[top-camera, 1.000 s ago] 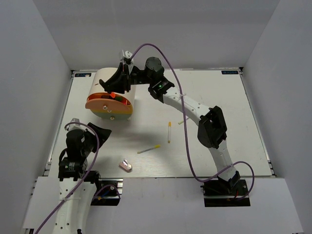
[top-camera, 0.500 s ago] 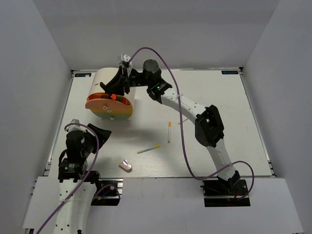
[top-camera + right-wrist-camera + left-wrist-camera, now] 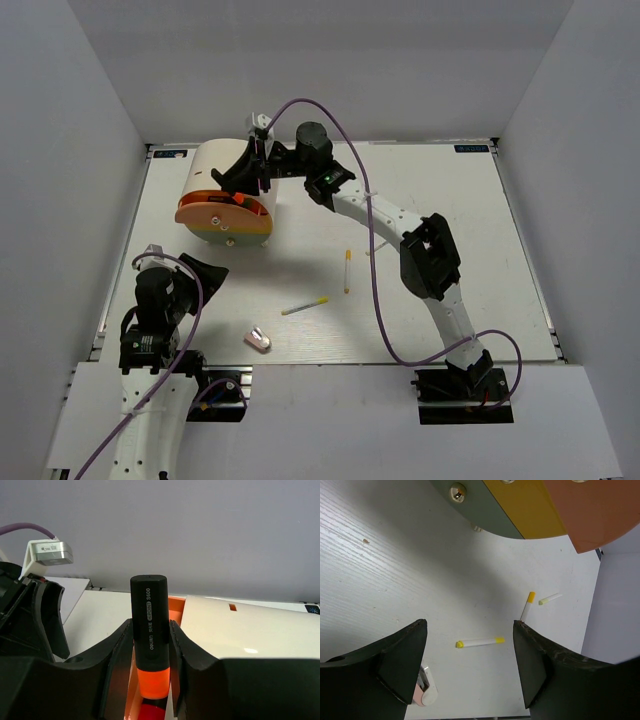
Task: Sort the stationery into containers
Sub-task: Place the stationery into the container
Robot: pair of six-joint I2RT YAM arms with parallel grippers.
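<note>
The right gripper [image 3: 150,635] pinches a black marker [image 3: 148,610] with an orange band, upright, at the orange front of the cream round box [image 3: 213,165], far left. The left gripper [image 3: 470,626] hangs spread at the near left. One white-and-yellow pen [image 3: 347,270], a second pen [image 3: 305,305] and a pink stapler [image 3: 259,339] lie apart on the white table [image 3: 450,250], between grey walls.
</note>
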